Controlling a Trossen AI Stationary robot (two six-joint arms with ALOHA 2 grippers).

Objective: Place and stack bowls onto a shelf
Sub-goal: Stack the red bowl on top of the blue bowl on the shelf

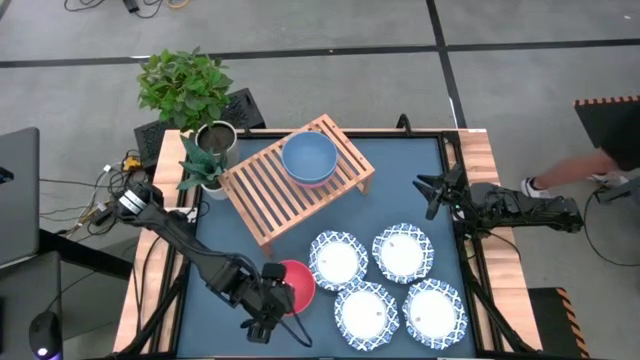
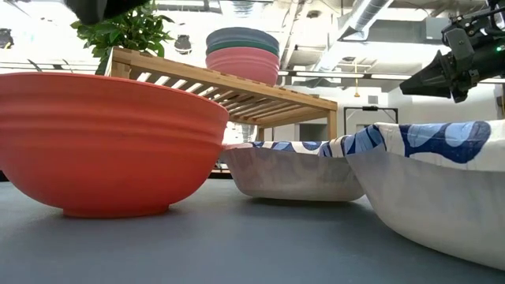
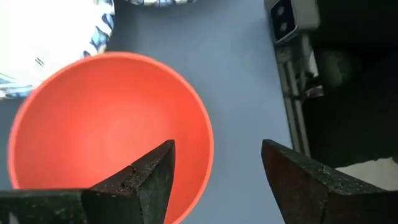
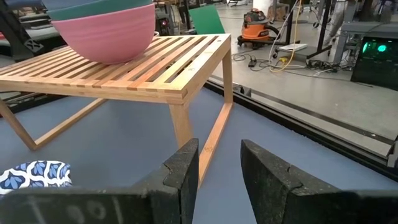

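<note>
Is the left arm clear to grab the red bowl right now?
Probably yes: the left gripper hangs open over the red bowl with its rim between the fingers, and nothing blocks it.

Left arm reaches from table's left edge toward near-left part of table (image 1: pixel 420 180), elbow bent, wrist low. Left gripper (image 3: pixel 214 180) at near edge, fingers apart, nothing between them, one fingertip (image 3: pixel 155 165) over red bowl (image 1: pixel 296 283) rim, other outside it. Right arm stretched across table's right edge, raised off surface. Right gripper (image 1: pixel 432 190) just inside that edge, pointing inward over table, fingers (image 4: pixel 183 165) parted, holding nothing.
</note>
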